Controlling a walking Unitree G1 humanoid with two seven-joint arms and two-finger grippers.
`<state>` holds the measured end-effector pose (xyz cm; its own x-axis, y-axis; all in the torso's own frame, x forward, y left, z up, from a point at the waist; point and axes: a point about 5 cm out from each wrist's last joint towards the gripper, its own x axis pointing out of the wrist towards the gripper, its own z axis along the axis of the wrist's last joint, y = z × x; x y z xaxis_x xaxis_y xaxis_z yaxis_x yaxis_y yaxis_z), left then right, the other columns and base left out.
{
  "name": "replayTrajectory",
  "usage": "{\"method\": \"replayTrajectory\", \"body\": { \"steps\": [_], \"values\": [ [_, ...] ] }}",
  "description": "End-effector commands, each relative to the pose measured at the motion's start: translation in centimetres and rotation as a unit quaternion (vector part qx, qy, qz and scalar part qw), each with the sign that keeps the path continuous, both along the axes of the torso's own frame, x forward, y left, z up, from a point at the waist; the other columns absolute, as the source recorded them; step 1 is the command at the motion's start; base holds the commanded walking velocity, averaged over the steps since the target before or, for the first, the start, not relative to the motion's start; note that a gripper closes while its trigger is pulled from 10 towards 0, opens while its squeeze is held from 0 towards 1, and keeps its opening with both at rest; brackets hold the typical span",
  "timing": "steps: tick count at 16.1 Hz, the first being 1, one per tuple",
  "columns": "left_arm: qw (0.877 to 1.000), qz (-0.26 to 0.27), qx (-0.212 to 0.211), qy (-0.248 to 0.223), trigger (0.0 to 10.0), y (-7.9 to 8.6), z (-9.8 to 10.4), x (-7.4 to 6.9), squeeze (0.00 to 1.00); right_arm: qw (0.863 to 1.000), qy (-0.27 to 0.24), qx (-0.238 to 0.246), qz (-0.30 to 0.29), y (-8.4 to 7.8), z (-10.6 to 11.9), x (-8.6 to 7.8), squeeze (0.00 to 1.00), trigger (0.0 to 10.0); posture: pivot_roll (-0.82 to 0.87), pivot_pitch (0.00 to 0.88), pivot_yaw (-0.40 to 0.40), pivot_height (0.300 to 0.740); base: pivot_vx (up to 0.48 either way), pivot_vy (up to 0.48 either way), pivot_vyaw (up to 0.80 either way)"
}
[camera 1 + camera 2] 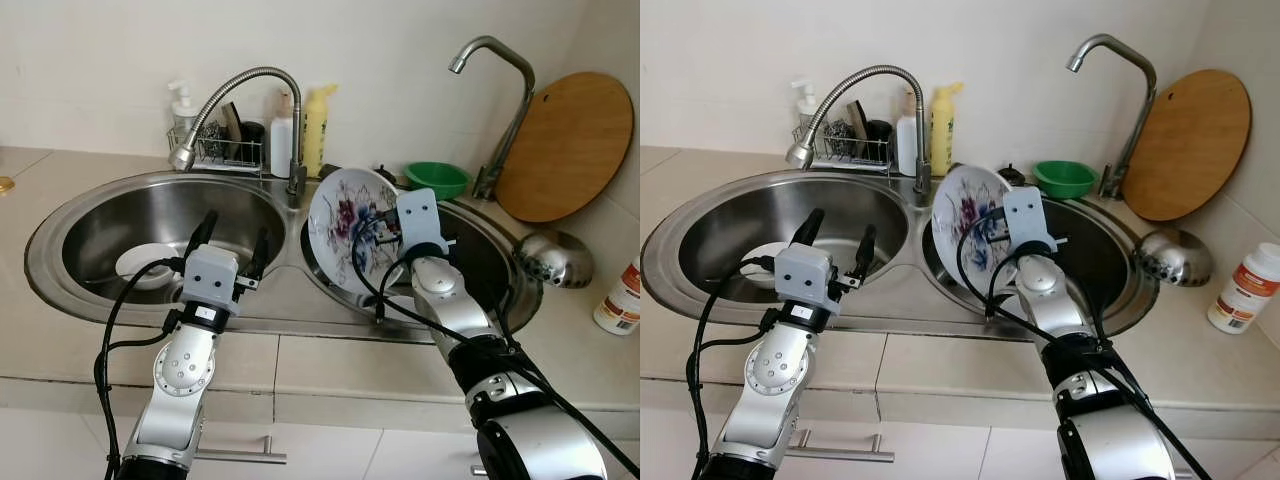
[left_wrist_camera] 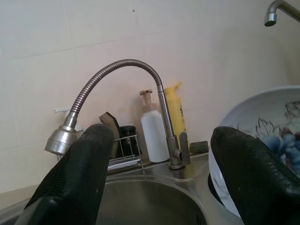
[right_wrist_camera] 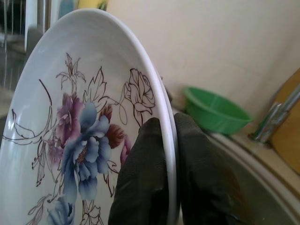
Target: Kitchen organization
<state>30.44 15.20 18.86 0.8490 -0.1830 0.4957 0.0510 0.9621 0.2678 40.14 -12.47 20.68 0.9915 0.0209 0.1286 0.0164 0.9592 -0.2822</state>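
Plate (image 1: 345, 228) (floral) pinched upright by right tool (image 3: 169, 154)

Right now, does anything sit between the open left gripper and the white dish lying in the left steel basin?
Nothing visible does. The left gripper hovers open above the left steel basin, and the small white dish lies just below and to the left of it, with only the gripper's own cable crossing nearby.

This is a home kitchen: a steel double-basin sink (image 1: 60, 235) is set into a tiled counter (image 1: 330, 365), with a flexible faucet (image 1: 235, 95), a wire caddy (image 1: 225, 152) of scrubbers, soap bottles (image 1: 315, 130) (one yellow), a green bowl (image 1: 437, 178) and a round wooden cutting board (image 1: 565, 145) against the wall.
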Motion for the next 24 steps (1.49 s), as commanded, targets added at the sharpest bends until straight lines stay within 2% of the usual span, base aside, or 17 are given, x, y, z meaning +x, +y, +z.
{"method": "replayTrajectory", "body": {
  "steps": [1,4,7,8,9,10,13,19,22,24],
  "values": [
    [1.0,-0.002,0.004,-0.006,10.0,-0.2,0.2,-0.1,0.0,1.0,-0.002,-0.021,0.015,0.3,1.2,0.4,0.0,10.0,0.04,0.0,-0.089,0.74,0.0,0.0,0.0],
    [1.0,-0.004,0.005,-0.003,10.0,-0.3,0.1,-0.2,0.0,0.992,0.081,-0.046,0.082,2.2,-1.7,0.2,0.0,10.0,0.03,0.0,-0.088,0.74,0.0,0.0,0.0],
    [1.0,-0.003,0.006,-0.003,10.0,-0.2,0.1,-0.1,0.0,0.989,0.105,-0.058,0.091,2.5,-2.8,-0.1,0.0,10.0,0.04,0.0,-0.089,0.74,0.0,0.0,0.0],
    [1.0,-0.003,0.007,-0.002,10.0,-0.2,0.1,-0.1,0.0,0.986,0.12,-0.052,0.102,2.7,-3.3,-0.1,0.12,10.0,0.04,0.0,-0.089,0.74,0.0,0.0,0.0],
    [1.0,-0.004,0.007,-0.001,10.0,-0.2,0.0,-0.1,0.0,0.986,0.123,-0.048,0.103,2.7,-3.3,-0.2,0.12,10.0,0.04,0.0,-0.089,0.74,0.0,0.0,0.0],
    [1.0,-0.005,0.008,0.002,10.0,-0.2,-0.1,-0.1,0.0,0.985,0.134,-0.024,0.108,2.7,-3.7,-0.3,1.0,10.0,0.03,0.0,-0.087,0.74,0.0,0.0,0.0],
    [1.0,-0.005,0.007,0.003,10.0,-0.3,-0.1,-0.1,0.0,0.984,0.142,-0.001,0.106,2.6,-3.9,-0.3,1.0,10.0,0.03,0.0,-0.087,0.74,0.0,0.0,0.0],
    [1.0,-0.007,0.011,0.008,10.0,-0.3,-0.3,0.0,0.0,0.977,0.18,0.076,0.084,1.7,-5.1,-0.4,1.0,10.0,0.04,0.0,-0.084,0.74,0.0,0.0,0.0],
    [1.0,-0.006,0.013,0.009,10.0,-0.3,-0.4,0.0,0.0,0.977,0.182,0.078,0.078,1.2,-5.2,-0.4,1.0,10.0,0.04,0.0,-0.084,0.74,0.0,0.0,0.0],
    [1.0,-0.007,0.014,0.01,10.0,-0.3,-0.4,0.0,0.0,0.975,0.181,0.1,0.08,0.9,-5.1,-0.4,1.0,10.0,0.03,0.0,-0.084,0.74,0.0,0.0,0.0]
  ]
}}
